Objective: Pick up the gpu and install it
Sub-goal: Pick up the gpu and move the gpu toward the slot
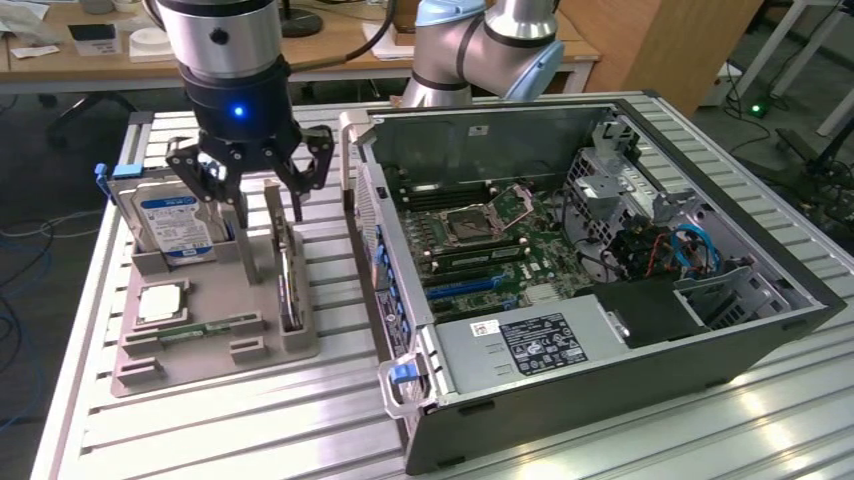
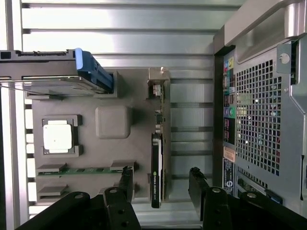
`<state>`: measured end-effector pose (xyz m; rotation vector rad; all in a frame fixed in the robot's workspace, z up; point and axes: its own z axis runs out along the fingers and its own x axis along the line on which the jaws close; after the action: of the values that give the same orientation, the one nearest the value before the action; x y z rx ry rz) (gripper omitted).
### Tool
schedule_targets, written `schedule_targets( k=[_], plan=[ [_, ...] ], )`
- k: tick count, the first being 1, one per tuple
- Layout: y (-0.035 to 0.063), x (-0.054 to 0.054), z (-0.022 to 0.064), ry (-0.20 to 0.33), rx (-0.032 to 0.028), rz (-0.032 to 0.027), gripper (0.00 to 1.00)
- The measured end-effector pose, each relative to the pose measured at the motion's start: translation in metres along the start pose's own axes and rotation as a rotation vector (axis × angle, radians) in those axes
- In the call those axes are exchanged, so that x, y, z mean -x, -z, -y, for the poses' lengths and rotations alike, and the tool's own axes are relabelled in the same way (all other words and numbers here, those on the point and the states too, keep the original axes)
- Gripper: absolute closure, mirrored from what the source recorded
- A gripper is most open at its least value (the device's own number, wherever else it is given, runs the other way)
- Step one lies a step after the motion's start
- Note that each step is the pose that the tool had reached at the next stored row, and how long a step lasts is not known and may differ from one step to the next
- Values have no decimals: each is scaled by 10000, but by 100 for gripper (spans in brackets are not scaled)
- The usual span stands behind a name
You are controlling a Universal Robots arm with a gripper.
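The gpu (image 1: 282, 262) (image 2: 157, 165) stands on its thin edge in a slot of the gray tray (image 1: 254, 345) (image 2: 96, 153). Its dark body is at one end and its shiny metal end piece is at the other. The gripper (image 1: 258, 205) (image 2: 160, 184) hangs right above the card with its jaws wide open and nothing in them. In the wrist view the card's dark end sits between the two black fingers (image 2: 125, 181), closer to one finger than to the other, and neither finger touches it. Beside the card in the same tray are a hard drive (image 1: 171, 225) (image 2: 48, 72) standing up, a square chip (image 1: 160, 300) (image 2: 57, 135) lying flat, and a thin green memory stick (image 1: 207, 328) (image 2: 81, 170). Just beside the tray, on the exterior view's right, is the open computer case (image 1: 587, 250) (image 2: 259, 110). It all rests on a silver metal table (image 1: 200, 430).
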<state>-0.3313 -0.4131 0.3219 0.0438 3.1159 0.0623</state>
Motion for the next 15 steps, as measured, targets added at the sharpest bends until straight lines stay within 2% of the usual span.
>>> schedule_targets(
  k=[15],
  plan=[
    [-52, -1, 0, 0, -7, 2, 41]
  ],
)
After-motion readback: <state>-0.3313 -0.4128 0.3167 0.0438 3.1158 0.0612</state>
